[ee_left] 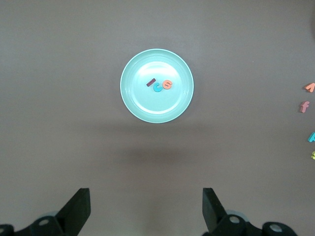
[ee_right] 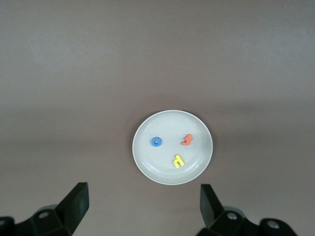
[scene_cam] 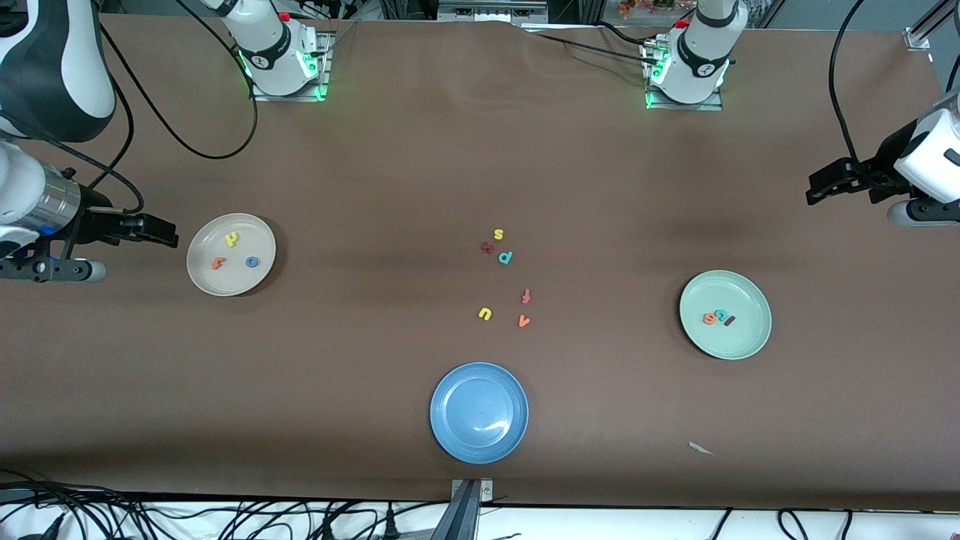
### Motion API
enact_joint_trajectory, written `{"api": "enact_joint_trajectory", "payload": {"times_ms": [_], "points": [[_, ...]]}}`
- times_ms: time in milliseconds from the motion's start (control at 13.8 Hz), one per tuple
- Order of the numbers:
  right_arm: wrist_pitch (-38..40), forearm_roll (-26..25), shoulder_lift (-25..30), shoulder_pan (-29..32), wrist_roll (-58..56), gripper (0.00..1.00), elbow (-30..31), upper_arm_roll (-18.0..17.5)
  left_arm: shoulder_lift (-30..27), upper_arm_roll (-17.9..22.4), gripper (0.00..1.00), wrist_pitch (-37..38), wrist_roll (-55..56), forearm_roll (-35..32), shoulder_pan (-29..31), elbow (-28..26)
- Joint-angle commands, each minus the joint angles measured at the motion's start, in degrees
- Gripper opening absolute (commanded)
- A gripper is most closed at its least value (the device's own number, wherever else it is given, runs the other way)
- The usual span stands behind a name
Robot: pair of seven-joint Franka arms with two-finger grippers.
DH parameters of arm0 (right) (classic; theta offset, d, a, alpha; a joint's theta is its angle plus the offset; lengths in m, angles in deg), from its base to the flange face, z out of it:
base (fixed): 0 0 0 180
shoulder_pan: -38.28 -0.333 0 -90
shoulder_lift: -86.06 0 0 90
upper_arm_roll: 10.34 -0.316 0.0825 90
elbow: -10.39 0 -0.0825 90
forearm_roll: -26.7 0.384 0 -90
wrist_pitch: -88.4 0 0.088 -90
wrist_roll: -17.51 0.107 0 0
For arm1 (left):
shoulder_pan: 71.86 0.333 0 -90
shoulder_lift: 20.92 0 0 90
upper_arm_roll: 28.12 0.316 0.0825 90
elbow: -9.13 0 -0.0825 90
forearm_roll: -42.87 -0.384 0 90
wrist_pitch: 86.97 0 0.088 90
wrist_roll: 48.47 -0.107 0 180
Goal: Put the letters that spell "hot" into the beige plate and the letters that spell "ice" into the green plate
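- Front view shows the beige plate point(scene_cam: 231, 254) toward the right arm's end of the table: round, shallow, cream-coloured, with a raised rim.
- Three foam letters lie in it, apart from one another: a yellow h point(scene_cam: 232, 239), an orange t point(scene_cam: 218, 262) and a blue ring-shaped o point(scene_cam: 252, 262).
- The green plate point(scene_cam: 725, 314) sits toward the left arm's end of the table: round, pale mint, raised rim.
- Its three letters lie bunched at its middle: an orange e point(scene_cam: 709, 319), a teal c point(scene_cam: 720, 315) and a dark red bar-like i point(scene_cam: 728, 320), the c touching or nearly touching its neighbours.
- Loose letters remain mid-table between the two plates: a yellow s point(scene_cam: 499, 234), a dark red letter point(scene_cam: 487, 247), a teal p point(scene_cam: 505, 257), a red-orange f point(scene_cam: 526, 296), a yellow u point(scene_cam: 484, 313) and an orange v point(scene_cam: 524, 321).
- A blue plate point(scene_cam: 479, 412) lies nearer the front camera than these letters.
- The right gripper point(scene_cam: 154, 229) hangs pointing down, well above the table, just beside the beige plate's rim, at the table's end, fingers spread wide and holding nothing.
- The left gripper point(scene_cam: 821, 186) hangs pointing down, well above the table, at the table's other end, well apart from the green plate, fingers likewise spread wide and holding nothing.
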Motion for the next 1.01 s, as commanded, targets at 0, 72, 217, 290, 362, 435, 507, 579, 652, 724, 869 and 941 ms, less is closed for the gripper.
{"api": "enact_joint_trajectory", "payload": {"times_ms": [0, 72, 217, 290, 362, 435, 507, 579, 652, 724, 869, 941], "points": [[0.0, 0.5, 0.3, 0.5, -0.7, 1.0, -0.9, -0.5, -0.1, -0.2, 1.0, -0.5, -1.2, -0.3, 0.1, -0.2], [0.3, 0.7, 0.4, 0.5, 0.0, 1.0, -0.9, -0.5, -0.1, -0.2, 1.0, -0.5, -1.1, -0.3, 0.1, -0.2], [0.7, 0.5, 1.2, 0.4, 0.3, 0.99, -0.7, -0.7, -0.1, -0.2, 1.0, -0.5, -1.2, -0.3, 0.1, -0.2], [0.5, 0.4, 1.2, 0.5, 0.3, 1.0, -0.6, -0.7, -0.1, -0.2, 1.0, -0.5, -1.2, -0.3, 0.1, -0.3], [0.1, 0.2, 1.0, 0.3, 0.3, 1.0, -0.9, -0.7, -0.1, -0.2, 1.0, -0.5, -1.2, -0.3, 0.1, -0.2], [0.1, 0.3, 0.8, 0.3, -0.4, 1.0, -1.0, -0.9, -0.1, -0.2, 1.0, -0.5, -1.1, -0.3, 0.1, -0.3], [0.2, 0.3, 0.8, 0.1, 0.2, 1.0, -1.0, -1.0, -0.1, -0.2, 1.0, -0.5, -1.2, -0.3, 0.1, -0.3], [0.4, 0.5, 0.9, 0.1, 0.3, 1.0, -0.9, -1.0, -0.1, -0.2, 1.0, -0.5, -1.2, -0.3, 0.1, -0.3], [0.5, 0.5, 0.9, 0.2, 0.3, 1.0, -0.9, -0.9, -0.1, -0.2, 1.0, -0.5, -1.2, -0.3, 0.1, -0.3], [0.6, 0.6, 1.0, 0.1, 0.3, 1.0, -0.9, -0.9, -0.1, -0.2, 1.0, -0.5, -1.2, -0.3, 0.1, -0.3], [0.2, 0.7, 0.9, 0.1, 0.4, 1.0, -0.9, -0.9, -0.1, -0.2, 1.0, -0.5, -1.2, -0.3, 0.1, -0.3], [0.2, 0.7, 0.9, 0.2, 0.6, 1.0, -0.9, -0.9, -0.1, -0.2, 1.0, -0.5, -1.2, -0.3, 0.1, -0.3]]}}
